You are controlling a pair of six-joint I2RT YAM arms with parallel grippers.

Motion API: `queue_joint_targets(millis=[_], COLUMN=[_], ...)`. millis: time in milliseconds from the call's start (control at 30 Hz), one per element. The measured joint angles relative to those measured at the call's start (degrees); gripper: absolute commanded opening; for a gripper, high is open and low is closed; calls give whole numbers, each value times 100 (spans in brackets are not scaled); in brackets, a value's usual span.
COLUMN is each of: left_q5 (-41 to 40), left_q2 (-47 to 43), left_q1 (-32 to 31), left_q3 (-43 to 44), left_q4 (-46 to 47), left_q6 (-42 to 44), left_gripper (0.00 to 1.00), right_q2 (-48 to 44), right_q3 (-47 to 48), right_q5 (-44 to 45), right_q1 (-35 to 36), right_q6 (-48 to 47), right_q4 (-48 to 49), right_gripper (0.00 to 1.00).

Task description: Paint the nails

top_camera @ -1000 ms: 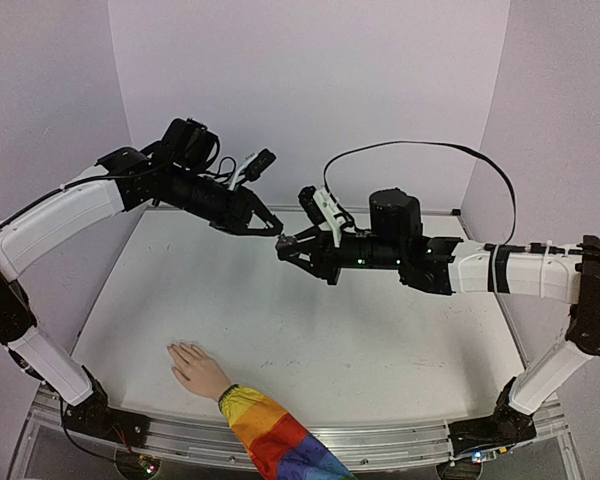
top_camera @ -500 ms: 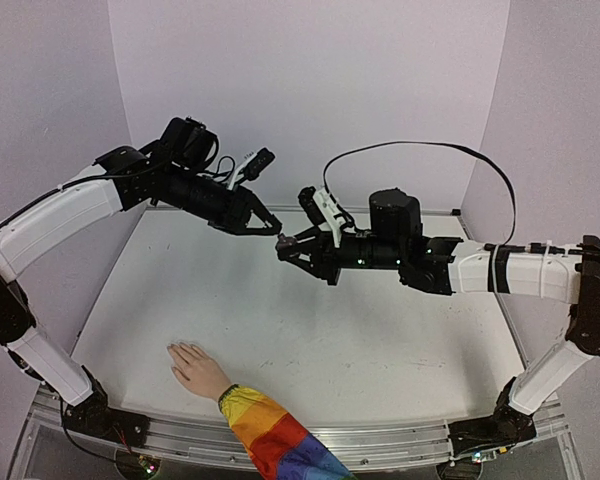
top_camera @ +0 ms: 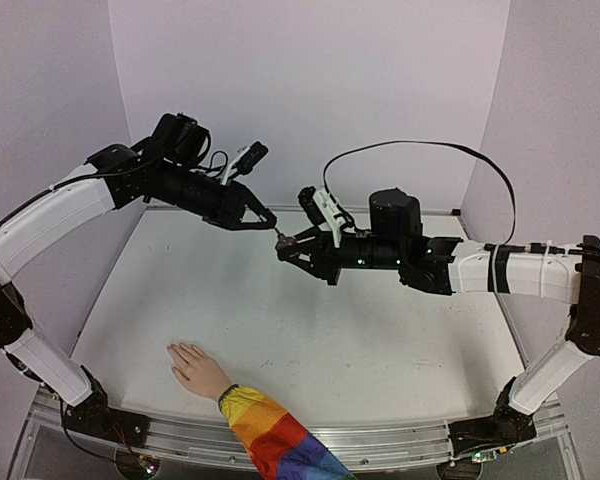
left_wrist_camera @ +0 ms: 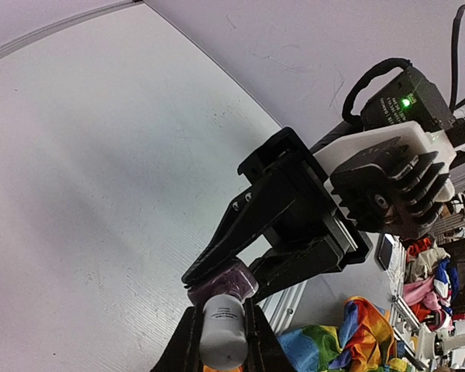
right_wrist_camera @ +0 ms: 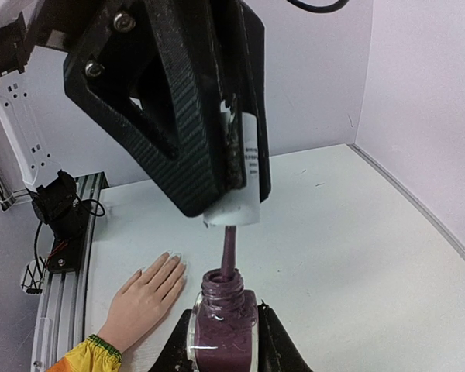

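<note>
While the brush stem (right_wrist_camera: 229, 252) stands in the neck of the bottle (right_wrist_camera: 225, 318), both arms hang high over the far middle of the table (top_camera: 380, 340), tips almost meeting. Left gripper (top_camera: 271, 226): jaws pinched narrow on the white cap (right_wrist_camera: 236, 194), stem pointing down out of it. Right gripper (top_camera: 284, 246): jaws clamped on the purple bottle, held upright beneath the cap. The hand (top_camera: 198, 370) lies flat, palm down, at the near left of the table, well apart from both grippers, below them and back toward the arm bases. Its long axis runs from the rainbow sleeve (top_camera: 270, 440) at the near edge diagonally toward the far left, fingers leading. The nails (right_wrist_camera: 173, 256) sit at that far-left end. They look pale from the right wrist camera and show no polish. Judgement: the left arm, which carries the brush, is nearer. It would need to lift clear, then come down and back toward its own side, meeting the fingertips end-on.
</note>
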Motion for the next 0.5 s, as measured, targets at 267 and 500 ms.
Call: queue_joint_targets(millis=[267,500], left_q5=[-109,-138], left_q2=[-46,-46], left_q1=[59,68], left_q3=[0,0], left_q4=[-2,-4], left_q6=[2,2], left_gripper=[0,0], right_q2=[0,0], right_q3=[0,0], right_q5=[-61,-90], right_q1=[7,7], right_q6=[0,0], right_q4=[2,2], right_gripper=[0,0])
